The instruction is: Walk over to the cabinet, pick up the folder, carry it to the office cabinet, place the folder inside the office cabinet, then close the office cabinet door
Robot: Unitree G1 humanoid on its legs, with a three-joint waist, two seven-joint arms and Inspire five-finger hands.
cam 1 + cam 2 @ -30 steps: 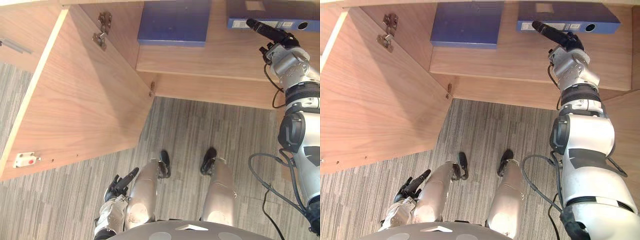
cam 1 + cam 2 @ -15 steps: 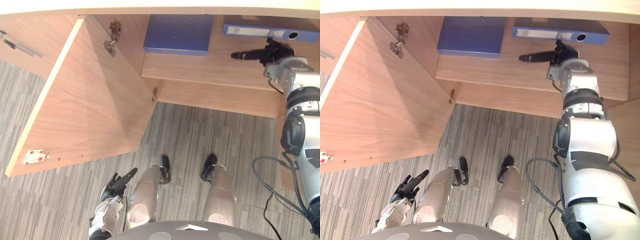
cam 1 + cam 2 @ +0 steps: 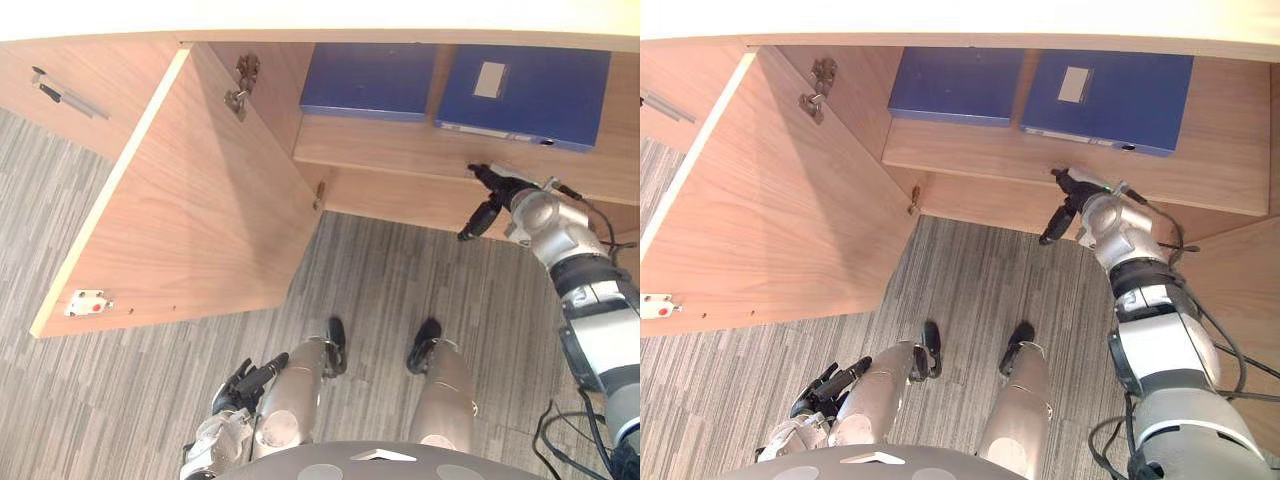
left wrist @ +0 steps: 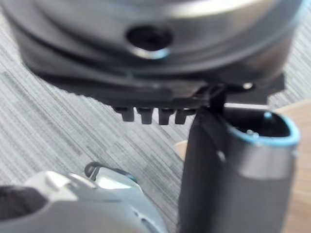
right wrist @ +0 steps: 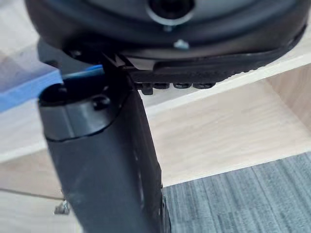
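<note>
While the folder (image 3: 522, 95) lies on the shelf (image 3: 400, 155), the right hand (image 3: 492, 195) hovers empty, fingers straight; the left hand (image 3: 245, 383) hangs relaxed.

Both head eyes look steeply down, sharing the office cabinet (image 3: 420, 155) and floor (image 3: 400, 270). My wrist cameras sit close behind left hand (image 4: 223, 184) and right hand (image 5: 107, 160).

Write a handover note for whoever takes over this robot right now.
The right hand is open and empty, in front of the shelf edge.
The left hand is open, low at the robot's side.
The labelled blue folder lies on the shelf beside a plain blue folder, so placing looks done.
Left to do: swing the open cabinet door shut.
</note>
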